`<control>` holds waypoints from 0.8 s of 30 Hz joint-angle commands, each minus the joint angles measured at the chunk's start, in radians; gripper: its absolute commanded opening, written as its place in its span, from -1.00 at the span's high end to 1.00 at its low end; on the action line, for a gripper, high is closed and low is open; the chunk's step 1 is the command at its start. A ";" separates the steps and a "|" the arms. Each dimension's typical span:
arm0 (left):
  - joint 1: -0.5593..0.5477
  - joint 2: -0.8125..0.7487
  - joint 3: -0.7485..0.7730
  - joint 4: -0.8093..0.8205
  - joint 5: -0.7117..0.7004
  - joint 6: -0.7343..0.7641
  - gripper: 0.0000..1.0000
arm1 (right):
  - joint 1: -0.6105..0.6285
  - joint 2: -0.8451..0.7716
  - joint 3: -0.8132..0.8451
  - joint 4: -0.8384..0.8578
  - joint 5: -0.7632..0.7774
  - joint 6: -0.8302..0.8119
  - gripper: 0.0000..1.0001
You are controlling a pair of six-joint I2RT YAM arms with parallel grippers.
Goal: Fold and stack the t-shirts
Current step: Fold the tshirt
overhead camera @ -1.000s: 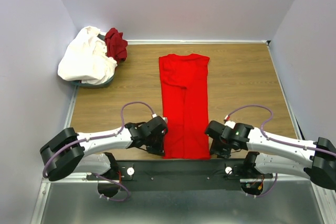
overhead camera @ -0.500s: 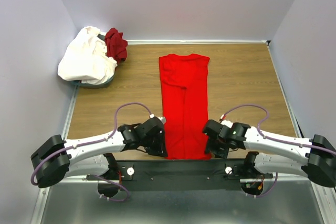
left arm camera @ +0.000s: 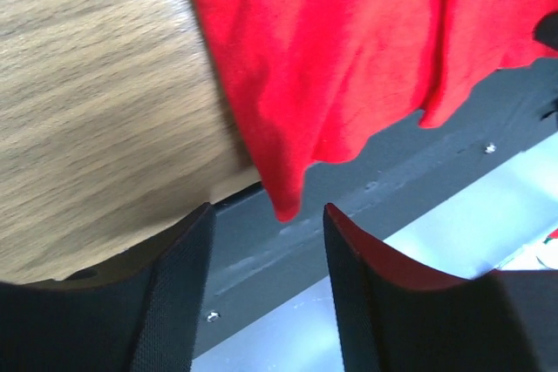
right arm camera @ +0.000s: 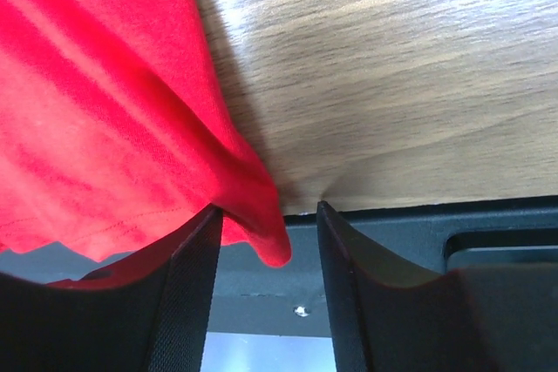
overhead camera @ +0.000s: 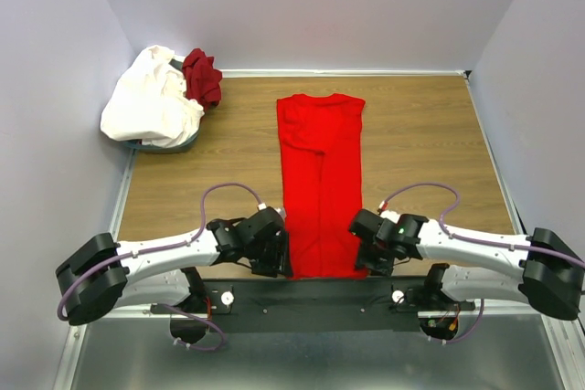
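Observation:
The bright red t-shirt (overhead camera: 320, 180) lies as a long narrow strip down the middle of the table, its near hem hanging over the front edge. My left gripper (overhead camera: 278, 259) stands open at the hem's left corner; in the left wrist view that red corner (left arm camera: 284, 206) hangs just above the gap of the gripper (left arm camera: 268, 208). My right gripper (overhead camera: 366, 258) is open at the right corner; the red cloth (right arm camera: 261, 233) droops between its fingers (right arm camera: 269, 208), brushing the left one. The white t-shirt (overhead camera: 151, 102) and the maroon t-shirt (overhead camera: 201, 76) lie bunched at the back left.
A teal container (overhead camera: 166, 145) shows under the white shirt. A dark rail (overhead camera: 311, 294) runs along the table's front edge, with a metal surface (overhead camera: 302, 353) below it. Grey walls close in the left, back and right sides.
The left gripper has opened and let go of the shirt's near left corner. The right gripper has shifted slightly inward and the left one slightly toward the front edge, and the hem now rests there.

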 commanded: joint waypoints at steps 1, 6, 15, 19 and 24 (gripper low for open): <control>-0.005 0.019 -0.012 0.024 0.006 -0.005 -0.15 | 0.006 0.027 0.005 0.021 -0.005 -0.021 -0.05; -0.005 0.039 -0.022 0.064 0.018 0.006 -0.04 | 0.008 0.033 0.005 0.033 -0.010 -0.030 0.16; -0.005 0.109 -0.018 0.145 0.050 0.063 0.35 | 0.006 0.075 0.037 0.033 -0.014 -0.066 0.83; -0.005 0.123 0.000 0.146 0.053 0.081 1.00 | 0.006 0.082 0.054 0.032 -0.030 -0.081 0.99; -0.006 0.071 0.005 0.116 0.058 0.051 1.00 | 0.006 0.061 0.083 0.003 -0.050 -0.092 0.99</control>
